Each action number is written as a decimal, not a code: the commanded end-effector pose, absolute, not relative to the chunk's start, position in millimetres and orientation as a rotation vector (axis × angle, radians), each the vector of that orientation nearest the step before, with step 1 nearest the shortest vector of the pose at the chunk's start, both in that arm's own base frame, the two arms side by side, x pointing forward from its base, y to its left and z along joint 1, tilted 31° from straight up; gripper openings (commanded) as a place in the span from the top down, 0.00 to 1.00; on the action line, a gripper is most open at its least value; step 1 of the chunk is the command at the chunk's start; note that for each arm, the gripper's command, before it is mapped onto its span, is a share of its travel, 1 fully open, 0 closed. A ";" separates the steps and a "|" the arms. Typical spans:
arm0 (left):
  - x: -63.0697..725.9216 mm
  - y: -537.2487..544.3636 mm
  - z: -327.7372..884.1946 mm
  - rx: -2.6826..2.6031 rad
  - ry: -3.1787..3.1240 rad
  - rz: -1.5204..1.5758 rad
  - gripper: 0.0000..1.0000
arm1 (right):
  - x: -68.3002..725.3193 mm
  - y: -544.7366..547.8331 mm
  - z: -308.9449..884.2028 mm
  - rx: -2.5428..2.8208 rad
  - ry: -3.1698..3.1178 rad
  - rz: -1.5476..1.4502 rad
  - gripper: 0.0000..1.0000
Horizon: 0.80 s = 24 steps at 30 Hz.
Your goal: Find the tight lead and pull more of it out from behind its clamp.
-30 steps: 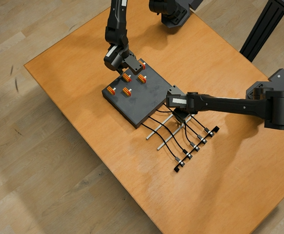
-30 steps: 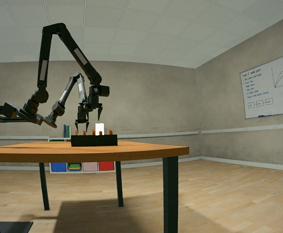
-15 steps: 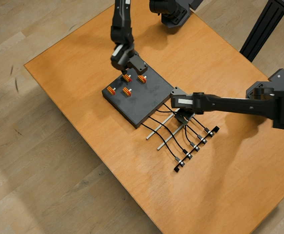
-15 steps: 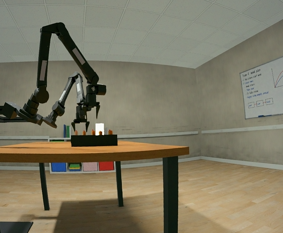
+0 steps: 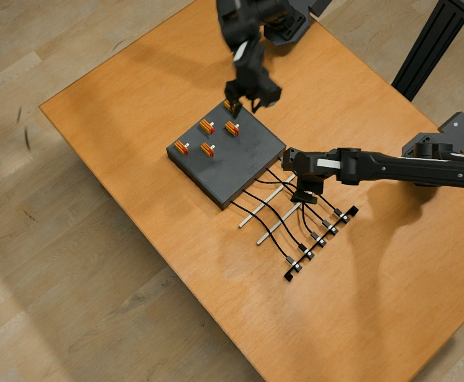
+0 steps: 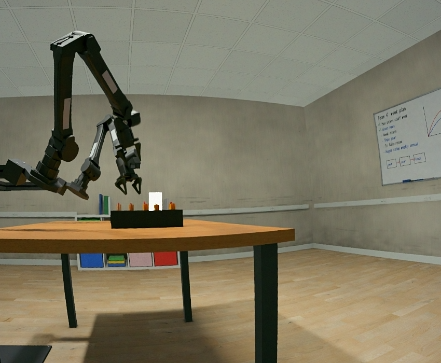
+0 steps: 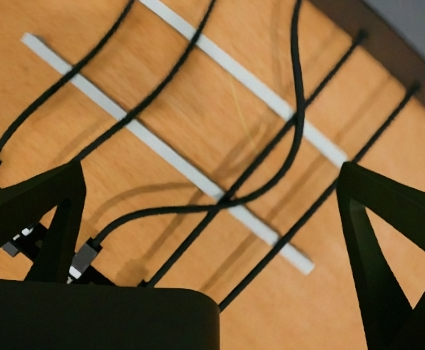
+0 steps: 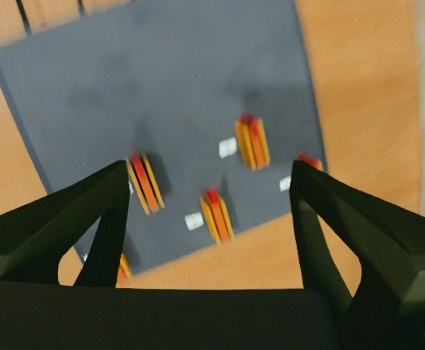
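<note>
Evidently open, the left claw hangs above black leads; the right claw, also open, is near orange handles on the dark box, their white labels blurred. Beyond the desk, a whiteboard reads "Team 4 week plan".

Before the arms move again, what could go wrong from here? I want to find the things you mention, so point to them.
The left gripper (image 5: 304, 198) (image 7: 211, 175) hangs above two crossing leads (image 7: 224, 200), so it might catch the wrong one.

The right gripper (image 5: 244, 107) (image 8: 209, 175) is open over several handles (image 8: 220, 217) set close together; descending carelessly could bump or lift a wrong one.
</note>
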<state>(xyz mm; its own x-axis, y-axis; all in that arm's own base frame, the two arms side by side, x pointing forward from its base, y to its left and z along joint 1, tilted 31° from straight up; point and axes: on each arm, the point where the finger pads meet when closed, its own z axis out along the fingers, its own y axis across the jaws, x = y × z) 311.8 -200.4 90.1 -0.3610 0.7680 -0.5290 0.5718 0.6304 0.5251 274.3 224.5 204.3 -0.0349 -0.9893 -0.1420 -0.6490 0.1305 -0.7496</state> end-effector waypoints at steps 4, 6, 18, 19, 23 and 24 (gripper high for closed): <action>315.0 -215.2 120.0 0.776 2.024 0.195 0.00 | 224.6 264.4 229.5 -1.288 1.743 -0.471 0.36; 316.7 -217.9 120.6 0.755 2.023 0.187 0.00 | 215.9 274.2 234.5 -1.256 1.734 -0.432 0.36; 319.6 -215.9 136.3 0.673 1.970 0.178 0.00 | 109.3 301.0 269.0 -1.010 1.613 -0.009 0.36; 319.3 -215.6 135.6 0.676 1.973 0.180 0.00 | 104.8 302.0 273.0 -0.998 1.608 0.014 0.36; 319.2 -215.5 135.5 0.677 1.973 0.180 0.00 | 95.2 301.9 276.4 -0.983 1.596 0.053 0.36; 319.2 -215.5 135.5 0.677 1.973 0.180 0.00 | 93.0 299.7 273.9 -0.982 1.591 0.061 0.36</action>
<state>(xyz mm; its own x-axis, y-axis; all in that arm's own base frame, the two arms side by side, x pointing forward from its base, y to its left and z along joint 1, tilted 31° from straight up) 316.8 -212.4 122.7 -0.3593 0.5606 -0.7461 0.3982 0.8151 0.4208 99.3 300.2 272.4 0.0954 -0.6064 -0.7894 -0.6001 0.5977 -0.5316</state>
